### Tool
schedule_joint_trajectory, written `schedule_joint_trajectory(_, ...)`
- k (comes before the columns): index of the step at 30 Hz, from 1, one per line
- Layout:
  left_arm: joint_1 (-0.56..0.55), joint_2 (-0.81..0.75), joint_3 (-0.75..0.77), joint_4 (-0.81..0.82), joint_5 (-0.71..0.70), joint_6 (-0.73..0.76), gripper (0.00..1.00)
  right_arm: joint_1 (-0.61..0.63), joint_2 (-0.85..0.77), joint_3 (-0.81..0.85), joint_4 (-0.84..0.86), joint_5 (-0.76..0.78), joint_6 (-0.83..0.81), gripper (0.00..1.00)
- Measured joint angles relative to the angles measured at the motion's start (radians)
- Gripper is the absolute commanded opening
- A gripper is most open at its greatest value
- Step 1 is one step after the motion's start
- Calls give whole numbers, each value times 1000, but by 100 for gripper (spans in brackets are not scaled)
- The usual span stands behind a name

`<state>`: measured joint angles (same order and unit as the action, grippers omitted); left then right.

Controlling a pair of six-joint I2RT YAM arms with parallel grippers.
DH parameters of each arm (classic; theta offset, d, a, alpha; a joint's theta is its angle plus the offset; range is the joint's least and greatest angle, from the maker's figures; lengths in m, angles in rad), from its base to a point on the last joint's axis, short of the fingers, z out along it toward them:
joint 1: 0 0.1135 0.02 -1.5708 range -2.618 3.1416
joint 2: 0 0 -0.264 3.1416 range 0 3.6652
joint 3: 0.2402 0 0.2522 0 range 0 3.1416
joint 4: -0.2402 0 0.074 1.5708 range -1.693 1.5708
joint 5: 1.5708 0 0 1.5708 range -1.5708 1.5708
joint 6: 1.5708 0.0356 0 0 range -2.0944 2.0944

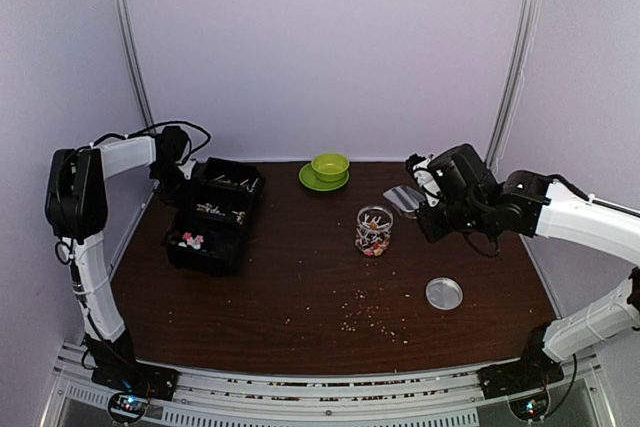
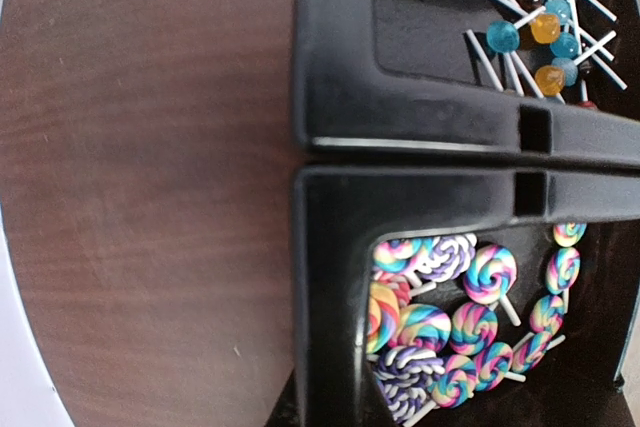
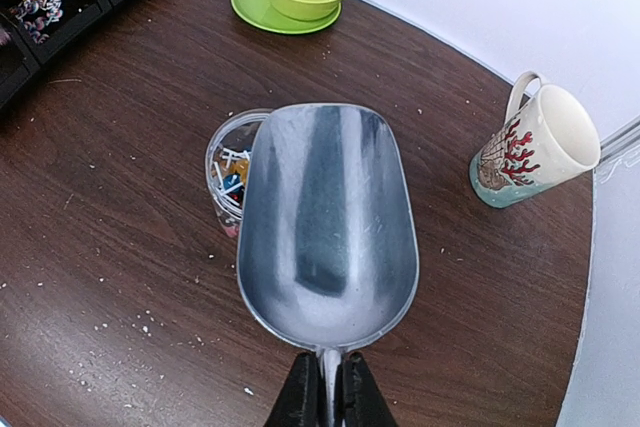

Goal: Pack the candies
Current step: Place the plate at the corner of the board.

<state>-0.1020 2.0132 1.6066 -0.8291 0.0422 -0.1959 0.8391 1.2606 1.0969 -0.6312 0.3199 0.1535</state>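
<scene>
You are looking at a dark brown wood-grain table (image 1: 300,287) closed in by plain pale lilac walls, with the back wall (image 1: 330,47) bare. A slim metal upright stands at each rear corner, left (image 1: 128,37) and right (image 1: 515,57). A slotted metal rail (image 1: 330,397) runs along the near edge. The light is soft and even.

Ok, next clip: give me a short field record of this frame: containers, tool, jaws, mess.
jar: open, part filled with candies
lid: flat on the table, right of the jar
scoop: empty, tip by the jar
right jaws: shut on the scoop handle
left jaws: at the black tray's left side; nearly shut
black tray: compartments of swirl lollipops and ball lollipops
crumbs: scattered on the near side
other: green bowl on plate; mug
</scene>
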Motion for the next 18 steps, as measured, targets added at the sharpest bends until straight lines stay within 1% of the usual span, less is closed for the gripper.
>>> schedule_joint_trajectory(6,33,81,107,-8,2,14,0,0,-8,-7,0,1,9,0)
schedule_joint_trajectory(12,80,166,188,2,33,34,0,0,-10,-7,0,3,12,0)
schedule_joint_trajectory(18,100,219,223,11,42,53,1,-2,-7,-7,0,1,18,0)
